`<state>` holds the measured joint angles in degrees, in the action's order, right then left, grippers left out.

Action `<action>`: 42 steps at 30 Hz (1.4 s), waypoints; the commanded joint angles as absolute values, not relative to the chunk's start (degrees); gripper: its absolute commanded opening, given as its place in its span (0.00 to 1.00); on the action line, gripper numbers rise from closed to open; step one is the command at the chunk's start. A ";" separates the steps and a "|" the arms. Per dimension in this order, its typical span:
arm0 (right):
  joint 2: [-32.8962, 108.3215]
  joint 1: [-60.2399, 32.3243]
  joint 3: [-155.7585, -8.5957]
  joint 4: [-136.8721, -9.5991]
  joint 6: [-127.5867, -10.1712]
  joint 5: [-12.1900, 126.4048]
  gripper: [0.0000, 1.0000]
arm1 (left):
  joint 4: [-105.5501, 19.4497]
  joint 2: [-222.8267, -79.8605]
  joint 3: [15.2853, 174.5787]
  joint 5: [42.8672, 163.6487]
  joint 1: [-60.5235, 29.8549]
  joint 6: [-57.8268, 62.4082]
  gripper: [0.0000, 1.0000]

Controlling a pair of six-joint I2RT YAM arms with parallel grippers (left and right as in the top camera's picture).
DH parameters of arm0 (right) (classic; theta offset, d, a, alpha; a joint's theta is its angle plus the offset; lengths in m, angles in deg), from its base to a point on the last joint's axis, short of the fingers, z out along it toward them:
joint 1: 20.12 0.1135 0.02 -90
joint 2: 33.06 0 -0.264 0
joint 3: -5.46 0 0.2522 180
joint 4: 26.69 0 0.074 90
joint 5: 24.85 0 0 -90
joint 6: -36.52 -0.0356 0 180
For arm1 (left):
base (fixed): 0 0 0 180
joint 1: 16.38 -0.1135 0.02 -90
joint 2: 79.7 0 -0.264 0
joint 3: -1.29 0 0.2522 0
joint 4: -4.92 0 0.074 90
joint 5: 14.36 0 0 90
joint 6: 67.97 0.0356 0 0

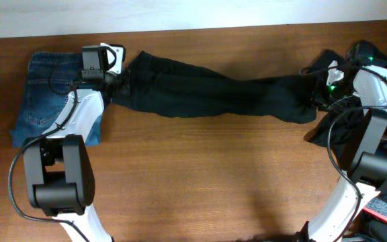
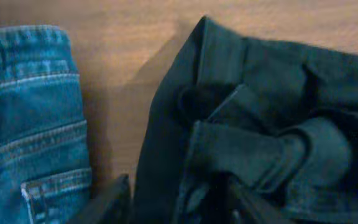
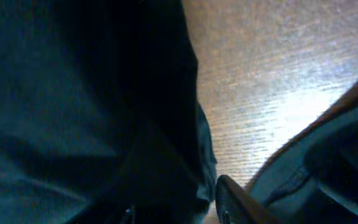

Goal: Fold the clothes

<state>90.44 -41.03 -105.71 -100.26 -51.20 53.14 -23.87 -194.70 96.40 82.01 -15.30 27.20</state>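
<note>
Black trousers (image 1: 213,94) lay stretched along the far edge between left gripper (image 2: 179,202), straddling one end, and right gripper (image 1: 316,86). I couldn't tell either grip. Straightening seemed underway; next, bring the ends together.

I watch from one high view and two close ones.
Overhead looks straight down on the whole table (image 1: 200,175); left wrist sits close over the black trousers (image 2: 260,149) beside the jeans (image 2: 30,124); right wrist hugs their other end.
</note>
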 commanded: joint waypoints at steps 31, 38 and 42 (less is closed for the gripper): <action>82.05 -35.76 -121.68 -113.88 -45.58 47.83 0.50 | -27.63 -186.48 105.42 93.25 -8.64 28.97 0.57; 84.76 -31.08 -121.64 -110.36 -45.38 47.79 0.35 | -27.37 -193.36 105.42 93.44 -6.76 28.95 0.51; 88.83 -29.42 -121.03 -110.03 -45.38 47.79 0.34 | -27.61 -197.80 105.42 93.44 -6.52 28.95 0.51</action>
<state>85.02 -30.34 -121.60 -110.34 -46.02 48.51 -27.52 -194.30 105.53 92.40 -6.89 28.44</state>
